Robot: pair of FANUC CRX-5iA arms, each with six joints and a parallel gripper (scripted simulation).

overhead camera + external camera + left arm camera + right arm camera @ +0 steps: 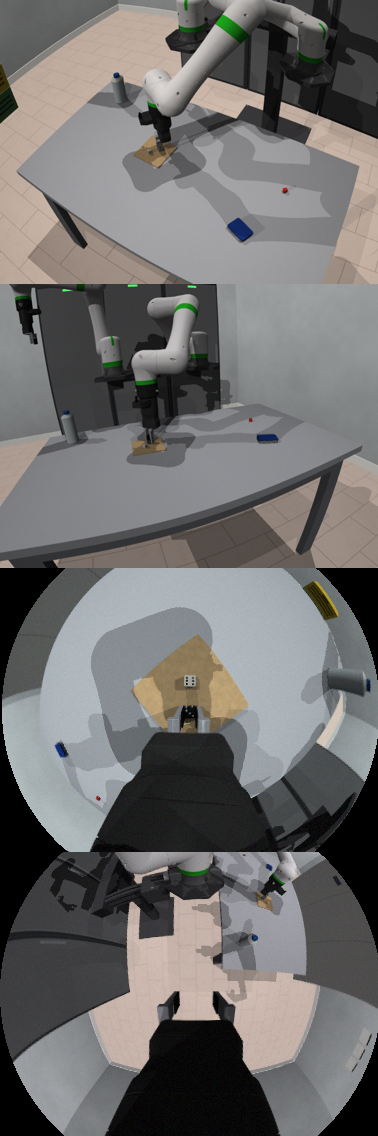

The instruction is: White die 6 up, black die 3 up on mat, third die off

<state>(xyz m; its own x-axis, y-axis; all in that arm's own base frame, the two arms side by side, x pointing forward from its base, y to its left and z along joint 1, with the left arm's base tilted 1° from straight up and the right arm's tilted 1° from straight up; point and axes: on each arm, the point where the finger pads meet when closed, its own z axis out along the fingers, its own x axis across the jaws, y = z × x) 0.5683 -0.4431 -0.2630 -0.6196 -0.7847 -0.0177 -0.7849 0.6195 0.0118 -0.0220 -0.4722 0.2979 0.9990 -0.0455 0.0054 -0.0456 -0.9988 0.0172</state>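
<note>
The white die (pixel 149 151) (pixel 143 446) (pixel 190 681) sits flat on the tan mat (pixel 157 162) (pixel 137 452) (pixel 230 698), with its 6 face up. My left gripper (pixel 160 149) (pixel 149 441) (pixel 189 712) points down low over the mat beside it, shut on the black die (pixel 189 712). White pips show on the black die between the fingertips, too small to read surely. I cannot tell if it touches the mat. The red die (pixel 284 190) (pixel 250 419) (pixel 98 798) lies on the table, far off the mat. My right gripper (pixel 33 339) (pixel 196 998) is open and empty, high and away from the table.
A grey bottle with a blue cap (pixel 119 88) (pixel 70 428) (pixel 346 682) stands near the table's end. A blue box (pixel 240 229) (pixel 267 438) (pixel 61 749) lies on the table (pixel 100 195) (pixel 122 497), on the same side of the mat as the red die.
</note>
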